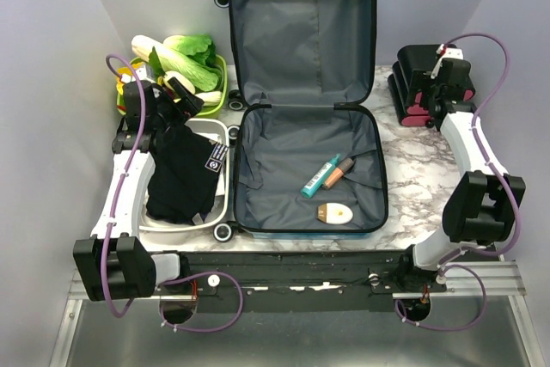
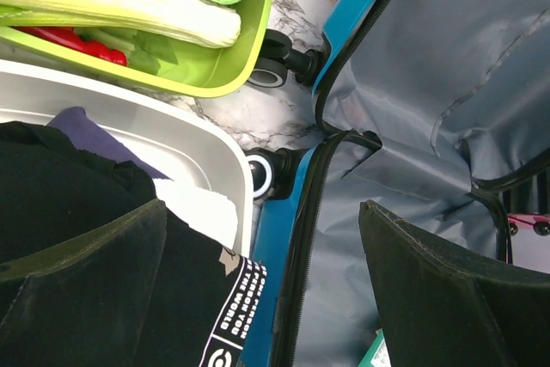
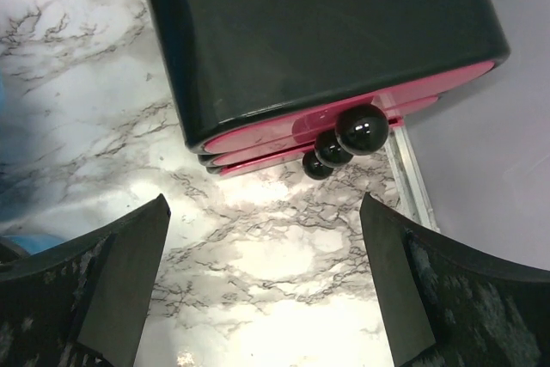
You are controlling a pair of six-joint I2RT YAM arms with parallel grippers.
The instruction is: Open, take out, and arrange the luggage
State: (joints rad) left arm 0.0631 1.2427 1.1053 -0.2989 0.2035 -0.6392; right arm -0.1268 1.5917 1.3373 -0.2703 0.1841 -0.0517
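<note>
The luggage [image 1: 302, 36], a blue hard-shell suitcase, lies open on the marble table with its lid leaning on the back wall and its grey lining showing. Inside lie a teal tube [image 1: 320, 176], an orange-brown tube [image 1: 339, 172] and a white oval item [image 1: 335, 213]. My left gripper [image 1: 188, 108] is open and empty, left of the suitcase, above the front of the green tray and the back of the white bin. My right gripper [image 1: 436, 92] is open and empty over bare marble, in front of the drawer box.
A white bin [image 1: 225, 139] holding black clothing [image 1: 180, 178] stands left of the suitcase. Behind it is a green tray [image 1: 219, 96] of vegetables. A black box with pink drawers [image 1: 412, 83] and black knobs [image 3: 361, 129] stands at the back right.
</note>
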